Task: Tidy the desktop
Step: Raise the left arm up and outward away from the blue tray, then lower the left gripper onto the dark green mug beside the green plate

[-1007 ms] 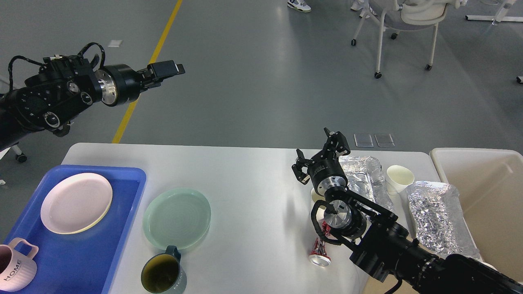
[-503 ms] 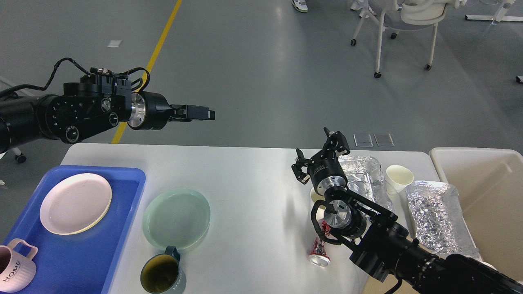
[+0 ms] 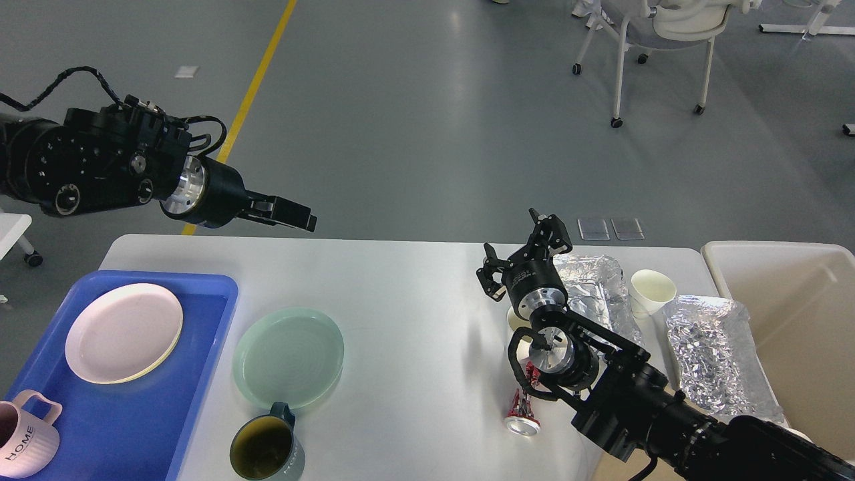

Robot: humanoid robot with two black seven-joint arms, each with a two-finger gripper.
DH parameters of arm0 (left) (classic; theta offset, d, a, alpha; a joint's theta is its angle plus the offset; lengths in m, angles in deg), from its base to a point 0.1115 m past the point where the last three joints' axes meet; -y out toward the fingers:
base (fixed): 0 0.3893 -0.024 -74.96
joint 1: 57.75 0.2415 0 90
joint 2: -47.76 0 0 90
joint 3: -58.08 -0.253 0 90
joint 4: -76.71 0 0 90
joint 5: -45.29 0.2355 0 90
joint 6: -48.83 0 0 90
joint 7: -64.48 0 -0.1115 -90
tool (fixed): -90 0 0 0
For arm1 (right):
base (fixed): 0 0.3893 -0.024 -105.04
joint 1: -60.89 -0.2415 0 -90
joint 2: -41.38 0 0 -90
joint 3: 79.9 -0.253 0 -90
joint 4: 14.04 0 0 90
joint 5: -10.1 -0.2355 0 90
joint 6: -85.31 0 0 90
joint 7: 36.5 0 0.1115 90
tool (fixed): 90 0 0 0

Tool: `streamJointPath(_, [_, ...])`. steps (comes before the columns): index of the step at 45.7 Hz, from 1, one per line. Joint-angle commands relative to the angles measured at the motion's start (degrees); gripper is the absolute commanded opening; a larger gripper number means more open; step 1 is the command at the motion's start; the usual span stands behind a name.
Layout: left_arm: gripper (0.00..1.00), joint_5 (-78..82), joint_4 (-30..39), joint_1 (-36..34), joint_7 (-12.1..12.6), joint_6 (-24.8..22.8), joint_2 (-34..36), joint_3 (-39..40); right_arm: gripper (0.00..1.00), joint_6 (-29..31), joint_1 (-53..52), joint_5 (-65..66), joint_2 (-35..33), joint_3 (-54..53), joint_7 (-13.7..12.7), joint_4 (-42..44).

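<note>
Up on the left, the left arm reaches in over the far edge of the desktop (image 3: pixel 407 314), and the left gripper (image 3: pixel 294 215) points to the right and a little down — its two fingers look pressed together with nothing between them. On the right, the other arm comes up from the bottom corner, and the right gripper (image 3: pixel 524 257) stands up over the table with its fingers spread wide apart, grasping nothing. The desktop is big, white and a bit shiny, with round corners, and it fills the lower middle of the view. On its left side sits a blue tray (image 3: pixel 133 414) with a pink plate (image 3: pixel 123 332) and a pink mug (image 3: pixel 23 437) that says "HOME". Just beside the tray lies a green plate (image 3: pixel 288 356), and a dark green mug (image 3: pixel 267 449) touches its near edge; the letters on this mug are too small to read. Over on the right there are two crinkly foil trays (image 3: pixel 711 354), a white paper cup (image 3: pixel 653 289) and a squashed red can (image 3: pixel 523 414) lying on its side — the writing on it is too small to read. A cream bin (image 3: pixel 795 321) stands just past the right end of the table.
</note>
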Motion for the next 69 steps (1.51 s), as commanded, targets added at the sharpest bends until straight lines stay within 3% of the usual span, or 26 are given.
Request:
streamJointPath(1, [0.97,-0.4,0.2,-4.3,0.5,-0.2,-1.5,-3.8,1.0,0.0,0.0,0.0,-0.1,0.0,0.0,0.1])
streamJointPath(14, [0.97,-0.3,0.5,-9.7,0.5,-4.3,-11.7,-7.4,1.0,0.0,0.0,0.0,-0.1,0.0,0.0,0.0])
streamJointPath(69, [0.97,-0.4,0.5,-7.4,0.5,-4.7,-12.4,-7.4,1.0,0.0,0.0,0.0,0.0,0.0,0.0,0.1])
